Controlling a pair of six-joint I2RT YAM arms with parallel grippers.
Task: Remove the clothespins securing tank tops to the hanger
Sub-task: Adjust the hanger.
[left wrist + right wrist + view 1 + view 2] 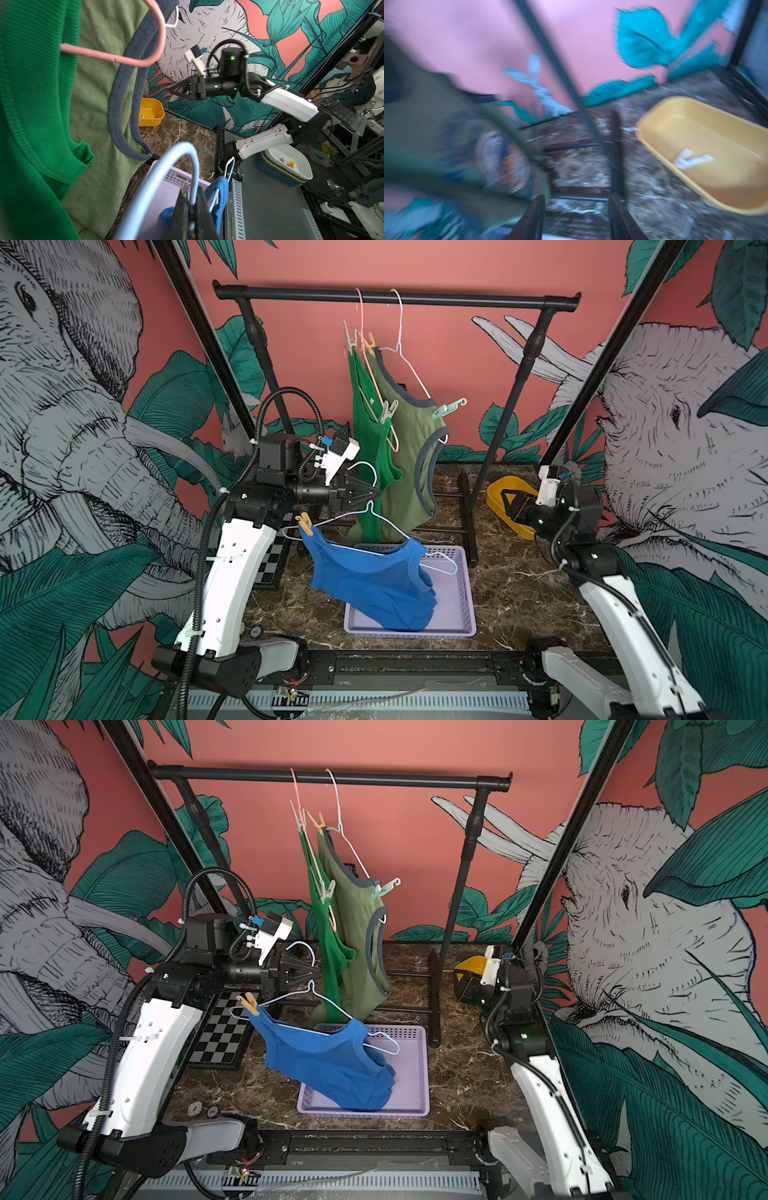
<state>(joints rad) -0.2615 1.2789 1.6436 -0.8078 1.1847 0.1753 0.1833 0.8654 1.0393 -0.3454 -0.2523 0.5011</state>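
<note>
Left tool (pixel 375 494) is closed on the wire neck of the pale blue hanger (pixel 196 170) and holds it in the air above the surface (pixel 519 593). The blue tank top (pixel 365 572) hangs on this hanger. One strap is fixed by a tan clothespin (pixel 305 525) at the hanger end nearest to the left arm. The lower part of the cloth lies inside the lilac basket (pixel 465 568), which stands on the surface.

Right tool (pixel 577 200) hangs above the yellow tub (pixel 496 486) at the far right of the surface. Its jaws stand apart and hold nothing. One white clothespin (pixel 691 161) lies on the bottom of this tub.

On the black rail (pixel 395 296) behind, the bright green tank top (pixel 368 439) hangs on a pink hanger (pixel 116 59) and the olive tank top (pixel 411 448) hangs on a white hanger (pixel 176 17), the two tops touching. Four clips are on them: a pale clothespin (pixel 352 338) and a second tan clothespin (pixel 369 342) at the upper ends, a whitish clothespin (pixel 388 411) lower down, and a mint clothespin (pixel 448 408) at the low end of the white hanger.

In the left wrist view a white tub (pixel 274 152) with a dark blue base stands beside the right arm's base, off the marble. It holds an orange-yellow piece (pixel 291 164) and a grey piece (pixel 282 160), too small to name.
</note>
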